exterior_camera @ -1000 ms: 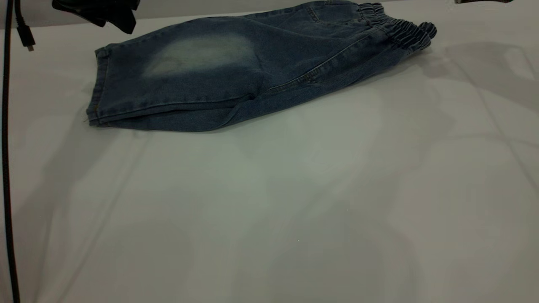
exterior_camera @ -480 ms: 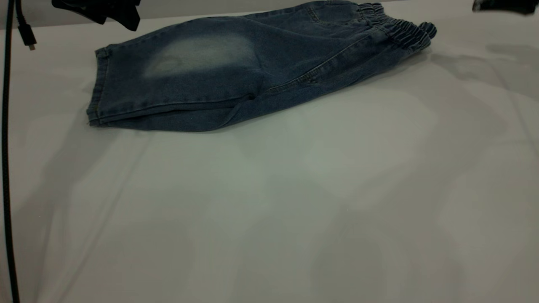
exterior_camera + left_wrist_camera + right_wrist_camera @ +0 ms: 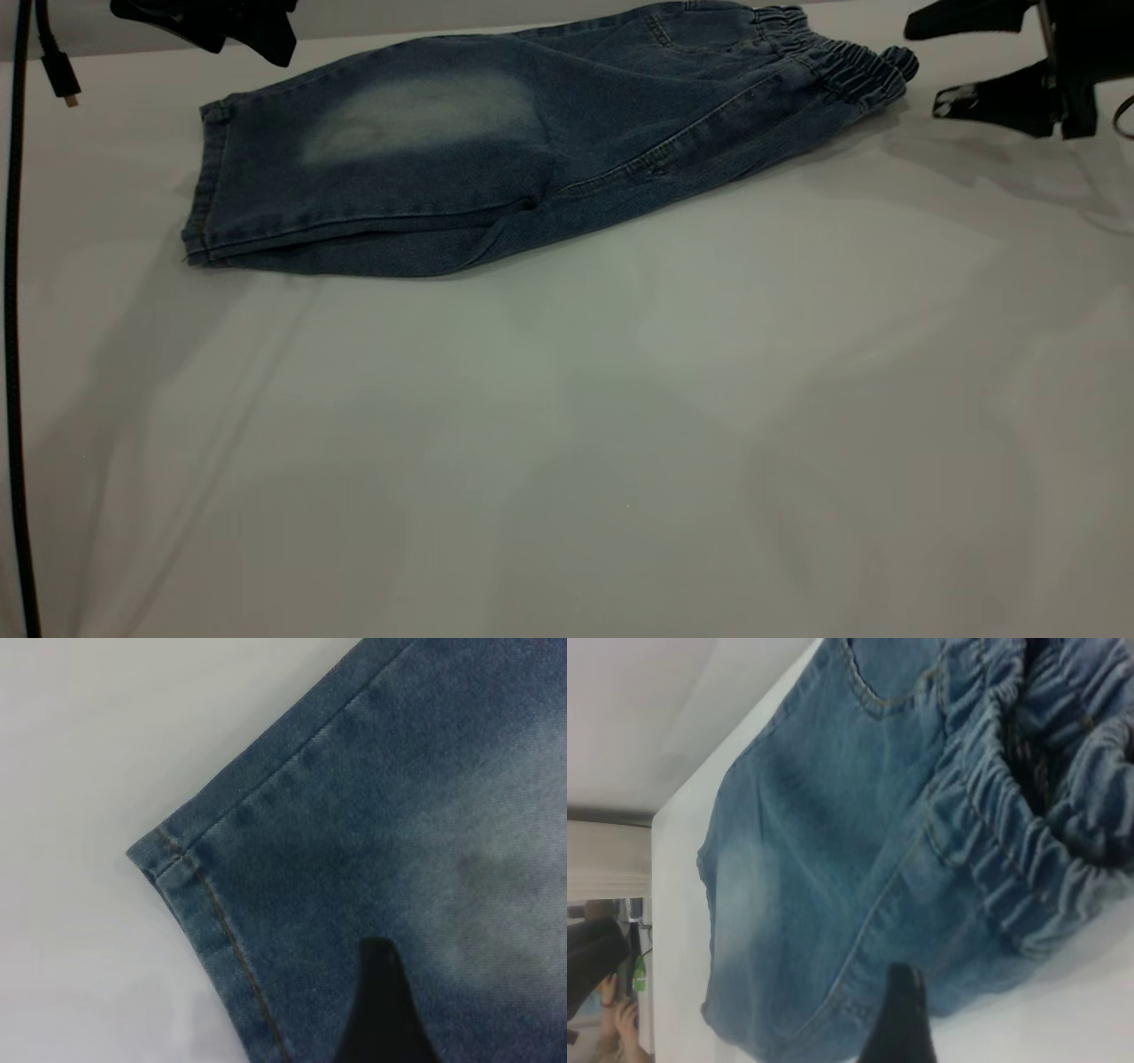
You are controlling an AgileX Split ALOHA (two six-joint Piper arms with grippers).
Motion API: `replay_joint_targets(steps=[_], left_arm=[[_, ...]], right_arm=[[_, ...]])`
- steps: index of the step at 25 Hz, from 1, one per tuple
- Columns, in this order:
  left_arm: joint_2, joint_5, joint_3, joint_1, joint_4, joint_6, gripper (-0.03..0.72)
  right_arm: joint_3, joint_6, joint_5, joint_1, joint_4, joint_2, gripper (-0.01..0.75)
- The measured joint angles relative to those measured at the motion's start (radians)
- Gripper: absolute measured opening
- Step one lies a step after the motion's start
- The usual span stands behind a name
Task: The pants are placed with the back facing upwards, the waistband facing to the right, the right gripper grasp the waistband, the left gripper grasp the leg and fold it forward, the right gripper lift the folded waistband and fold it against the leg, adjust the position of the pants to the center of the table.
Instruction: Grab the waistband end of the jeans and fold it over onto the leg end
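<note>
The pants [image 3: 532,151] lie folded lengthwise at the far side of the table [image 3: 567,443], blue denim with a pale faded patch. The gathered waistband [image 3: 850,62] points right, and the leg hems [image 3: 205,186] point left. My right gripper [image 3: 939,60] hovers just right of the waistband, open and empty, with the waistband [image 3: 1028,833] close in its wrist view. My left gripper [image 3: 213,22] hangs above the far corner of the leg; its wrist view looks down on the hem corner [image 3: 177,859].
A black cable [image 3: 12,354] hangs down the left edge, with a plug [image 3: 58,84] dangling near the top. A person's hands [image 3: 616,1014] show past the far end of the table in the right wrist view.
My right gripper has come in from the upper right and dropped beside the waistband. The left gripper and the pants have stayed put.
</note>
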Motion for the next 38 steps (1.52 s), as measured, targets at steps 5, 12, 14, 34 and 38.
replay_joint_targets(steps=[5,12,14,34,38], left_arm=[[0.000,0.001,0.000,0.000,0.001,0.000,0.456],[0.000,-0.001,0.000,0.000,0.001,0.000,0.456],[0.000,0.002,0.000,-0.001,0.001,0.000,0.456],[0.000,-0.001,-0.001,-0.002,0.001,0.000,0.458],[0.000,0.000,-0.003,-0.004,0.001,0.006,0.458]], right_arm=[[0.000,-0.009,-0.014,0.001,0.040,0.020,0.536],[-0.067,0.020,-0.052,0.045,0.050,0.067,0.536],[-0.098,0.045,-0.064,0.061,0.050,0.079,0.536],[-0.199,0.072,-0.175,0.166,0.043,0.111,0.528],[-0.199,0.073,-0.188,0.170,0.040,0.110,0.448]])
